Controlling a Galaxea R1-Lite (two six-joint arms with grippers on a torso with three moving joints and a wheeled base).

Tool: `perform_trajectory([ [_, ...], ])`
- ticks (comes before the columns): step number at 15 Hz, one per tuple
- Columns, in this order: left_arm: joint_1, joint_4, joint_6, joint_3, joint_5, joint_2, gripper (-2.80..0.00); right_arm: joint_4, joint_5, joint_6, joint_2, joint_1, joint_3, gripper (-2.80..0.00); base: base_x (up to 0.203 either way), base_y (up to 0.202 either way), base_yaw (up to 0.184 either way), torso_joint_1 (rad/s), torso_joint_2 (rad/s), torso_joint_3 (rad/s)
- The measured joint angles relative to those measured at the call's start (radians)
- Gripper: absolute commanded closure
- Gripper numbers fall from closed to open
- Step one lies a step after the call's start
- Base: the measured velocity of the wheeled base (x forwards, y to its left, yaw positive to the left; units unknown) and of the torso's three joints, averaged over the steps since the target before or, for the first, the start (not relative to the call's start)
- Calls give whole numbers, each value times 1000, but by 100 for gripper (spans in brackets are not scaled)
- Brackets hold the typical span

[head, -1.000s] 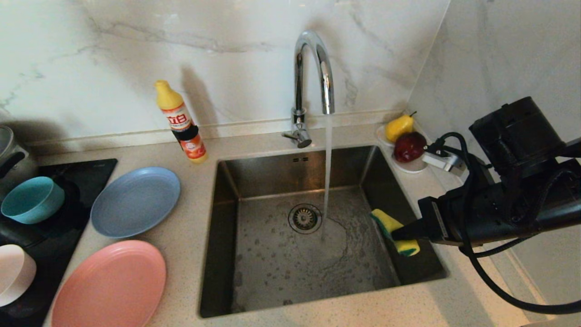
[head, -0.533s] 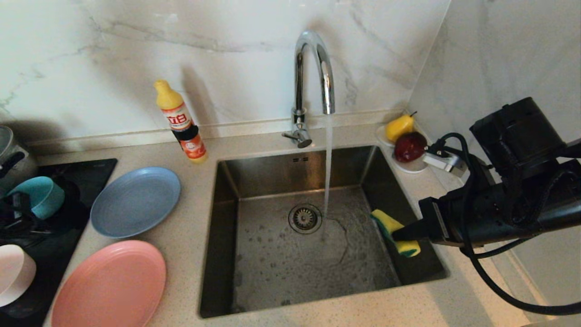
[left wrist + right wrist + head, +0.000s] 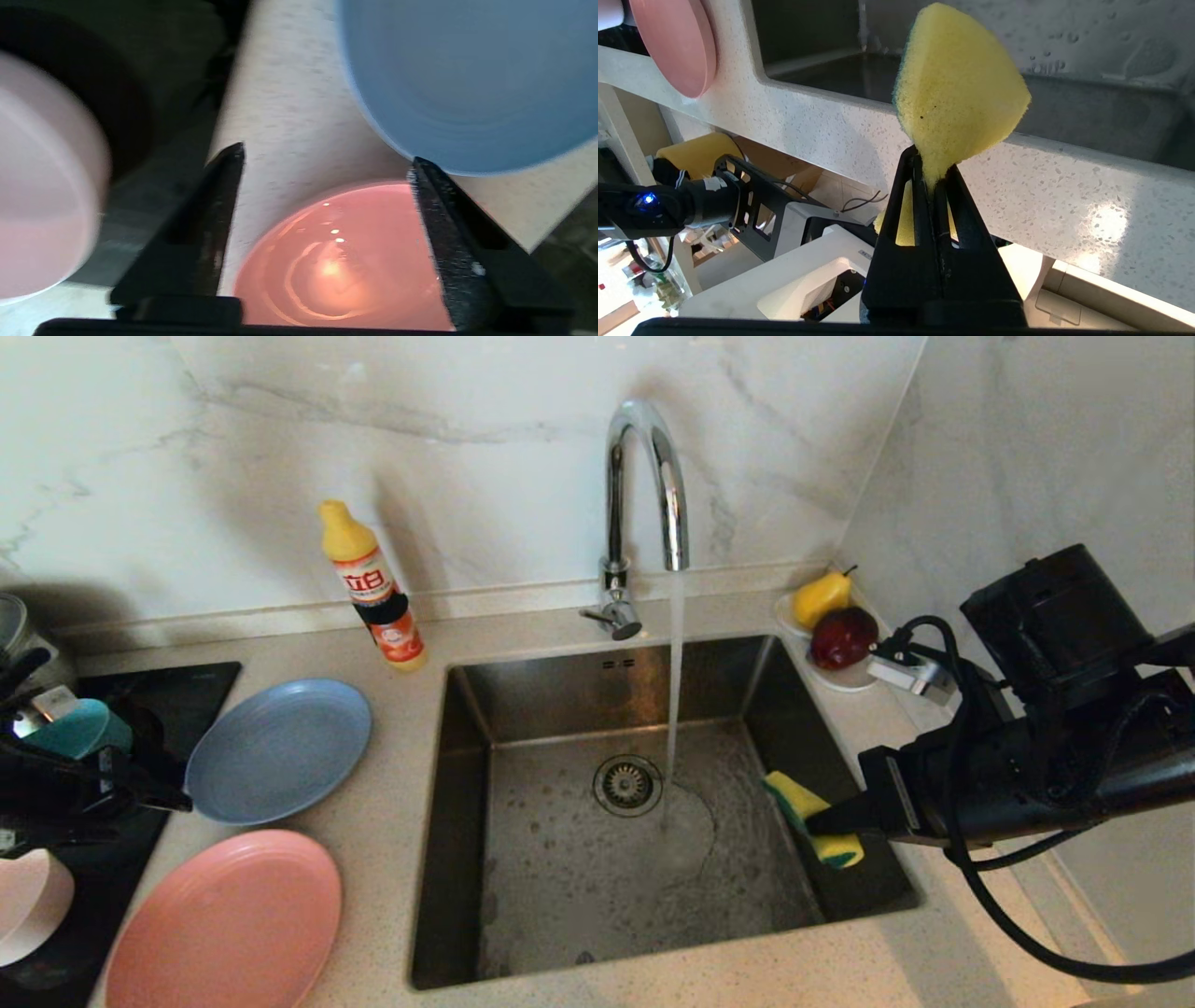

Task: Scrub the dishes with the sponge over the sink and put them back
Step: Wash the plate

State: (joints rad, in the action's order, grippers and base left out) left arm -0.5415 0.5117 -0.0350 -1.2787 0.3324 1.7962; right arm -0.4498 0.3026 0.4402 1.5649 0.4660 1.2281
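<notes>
Speckled counter left of the sink [image 3: 467, 728] holds the plates; the left gripper [image 3: 327, 163], jaws apart and empty, hangs over the pink plate [image 3: 341, 261], while the right gripper [image 3: 931, 175] pinches the sponge [image 3: 957, 88].

Round teal bowl [image 3: 67, 728] at the head view's left edge was mostly hidden behind the black left arm, pale pink bowl [image 3: 26, 905] and steel pot [image 3: 17, 633] were cut off there, round pink plate [image 3: 224, 922] was clipped at the bottom edge.
</notes>
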Motion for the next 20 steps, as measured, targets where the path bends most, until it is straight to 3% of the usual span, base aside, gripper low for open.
perform_trajectory([
  [5, 20, -2, -9, 5, 68, 31, -280, 1, -1, -1, -10, -3, -26, 0, 0, 0, 0, 0, 0, 0],
  [8, 20, -20, -16, 2, 72, 47, -280, 1, -1, -2, -19, -5, -32, 0, 0, 0, 0, 0, 0, 0],
  [15, 21, -144, -122, 3, 72, 75, -280, 3, -1, -2, -34, -8, -50, 0, 0, 0, 0, 0, 0, 0],
  [20, 44, -209, -154, -18, 70, 114, -280, 4, -1, -2, -36, -7, -58, 0, 0, 0, 0, 0, 0, 0],
])
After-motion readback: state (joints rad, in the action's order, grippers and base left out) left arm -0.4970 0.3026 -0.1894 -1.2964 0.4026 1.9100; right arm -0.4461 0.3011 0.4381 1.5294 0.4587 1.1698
